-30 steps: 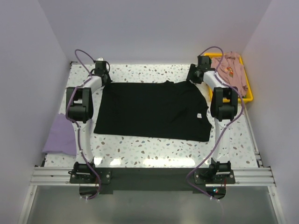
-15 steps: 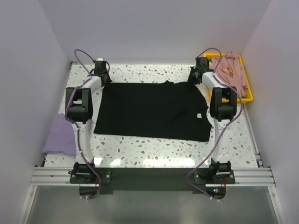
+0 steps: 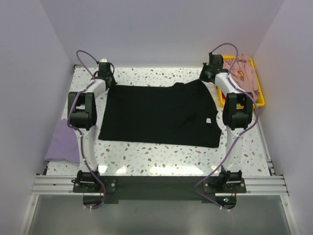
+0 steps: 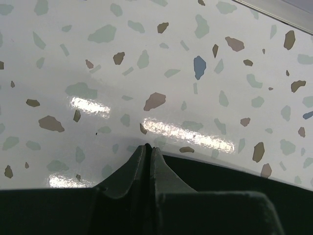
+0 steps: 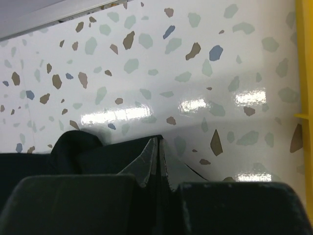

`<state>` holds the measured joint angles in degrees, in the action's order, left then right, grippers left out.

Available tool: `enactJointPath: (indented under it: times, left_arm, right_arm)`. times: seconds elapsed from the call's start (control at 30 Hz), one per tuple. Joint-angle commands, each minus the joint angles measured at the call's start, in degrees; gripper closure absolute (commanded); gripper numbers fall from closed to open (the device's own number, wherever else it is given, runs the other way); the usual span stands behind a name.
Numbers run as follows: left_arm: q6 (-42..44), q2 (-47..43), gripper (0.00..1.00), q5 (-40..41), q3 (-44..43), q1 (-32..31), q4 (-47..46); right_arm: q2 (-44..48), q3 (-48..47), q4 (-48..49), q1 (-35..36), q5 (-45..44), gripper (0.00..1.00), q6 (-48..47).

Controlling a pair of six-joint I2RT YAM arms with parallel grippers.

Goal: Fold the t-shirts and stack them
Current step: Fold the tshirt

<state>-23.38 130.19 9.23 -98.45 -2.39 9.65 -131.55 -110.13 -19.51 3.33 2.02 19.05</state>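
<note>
Left gripper (image 4: pixel 149 148) and right gripper (image 5: pixel 159 143) clamp far corners of the black tee (image 3: pixel 156 115) (fold 1 barely begun, I'd say); lavender tee (image 3: pixel 62 142) looks done, pink tee (image 3: pixel 244 73) waits in bin (image 3: pixel 259 101).

The left tool (image 4: pixel 149 148) sits at 6 o'clock, its fingers pressed together on the black t-shirt (image 4: pixel 293 205) edge. Speckled counter (image 4: pixel 161 58) fills 12 o'clock.

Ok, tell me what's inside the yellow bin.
A crumpled dusty-pink t-shirt lies in the yellow bin. The cloth hides most of the bin's floor, so anything beneath it cannot be seen.
</note>
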Motion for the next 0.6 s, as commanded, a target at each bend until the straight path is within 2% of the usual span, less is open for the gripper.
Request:
enactJointPath:
  times: [0.0, 0.4, 0.57]
  left_arm:
    - [-0.62, -2.32, 1.0, 1.22, -2.7, 0.11, -3.5]
    - [-2.2, -2.31, 1.0, 0.08, -4.82, 1.34, -3.67]
    - [-3.16, -4.76, 1.0, -1.06, -0.7, 1.78, -4.55]
  right_arm:
    - [3.84, -1.32, 3.25, -1.13, -1.85, 1.0, 0.46]
    - [5.77, -0.53, 3.95, -2.45, -0.18, 1.0, 1.43]
    - [11.57, 6.67, 5.97, -2.37, 0.09, 1.0, 2.92]
